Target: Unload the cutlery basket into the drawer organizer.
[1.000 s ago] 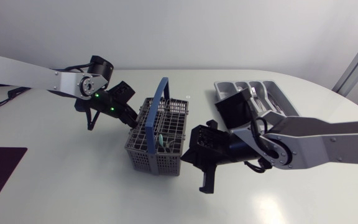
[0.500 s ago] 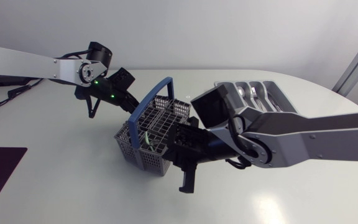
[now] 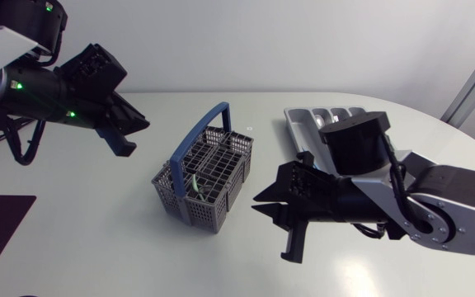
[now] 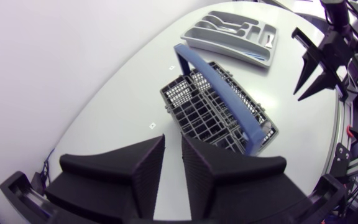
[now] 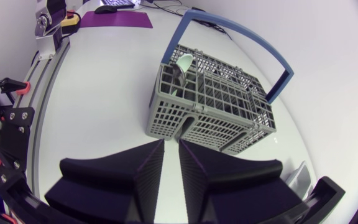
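A grey cutlery basket [image 3: 200, 177] with a blue handle [image 3: 206, 132] stands upright mid-table, with a pale green utensil [image 3: 195, 186] inside. In the right wrist view the basket [image 5: 210, 102] lies ahead of my right gripper [image 5: 171, 163], and the utensil [image 5: 182, 64] sticks up at its left end. My right gripper [image 3: 264, 206] hovers to the right of the basket, slightly open and empty. My left gripper [image 3: 132, 136] hangs high to the basket's left, apart from it. Its fingers [image 4: 173, 158] show a narrow gap with nothing in it. The grey drawer organizer [image 3: 312, 118] holds cutlery.
My right arm [image 3: 419, 206] crosses in front of the organizer and hides its near end. In the left wrist view the organizer [image 4: 194, 38] lies beyond the basket [image 4: 219, 109], with my right gripper [image 4: 316, 62] beside it. White tabletop [image 3: 138, 239] surrounds the basket.
Both grippers were against the basket, which turned and slid left. They have let go and drawn away, the left up and leftward, the right back to the right.
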You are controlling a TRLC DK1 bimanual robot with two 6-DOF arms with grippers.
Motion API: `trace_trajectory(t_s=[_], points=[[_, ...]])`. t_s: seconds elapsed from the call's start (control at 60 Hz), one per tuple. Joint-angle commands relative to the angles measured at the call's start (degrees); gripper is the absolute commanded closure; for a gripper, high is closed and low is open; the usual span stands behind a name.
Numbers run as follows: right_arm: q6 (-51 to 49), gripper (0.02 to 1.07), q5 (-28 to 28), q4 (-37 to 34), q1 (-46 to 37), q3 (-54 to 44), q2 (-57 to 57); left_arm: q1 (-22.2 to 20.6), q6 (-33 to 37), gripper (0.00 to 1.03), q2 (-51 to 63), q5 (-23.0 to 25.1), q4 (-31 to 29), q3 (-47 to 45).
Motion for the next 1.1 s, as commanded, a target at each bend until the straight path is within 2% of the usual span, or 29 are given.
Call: trace_trajectory(t_s=[0.0,0.067,0.25,0.55,0.733,0.917,1.083], points=[[-0.5,0.65,0.2,-1.0,-1.0,-1.9,-2.5,-4.9,-1.5,0.71,-1.6,-3.1,-1.9,-1.4],[-0.4,0.58,0.2,-2.1,-1.9,-2.7,-4.6,-10.4,-3.4,0.71,-2.8,-7.8,-2.4,-2.6],[-0.4,0.56,0.2,-4.7,-3.3,-4.2,-8.8,-20.8,-7.0,0.71,-4.2,-16.7,-3.0,-4.9],[0.0,0.56,0.6,-7.2,-3.3,-4.7,-11.8,-30.8,-12.0,0.71,-4.9,-21.9,-4.2,-7.3],[0.0,0.56,0.6,-7.5,-3.4,-5.8,-13.3,-34.2,-12.5,0.69,-3.1,-24.5,-2.0,-10.1],[0.0,0.56,0.6,-8.1,-3.9,-5.9,-14.5,-35.1,-11.2,0.67,-1.6,-25.0,2.2,-13.6],[-0.1,0.56,0.3,-8.1,-4.6,-6.0,-15.0,-35.7,-10.0,0.65,1.2,-27.3,6.0,-16.1]])
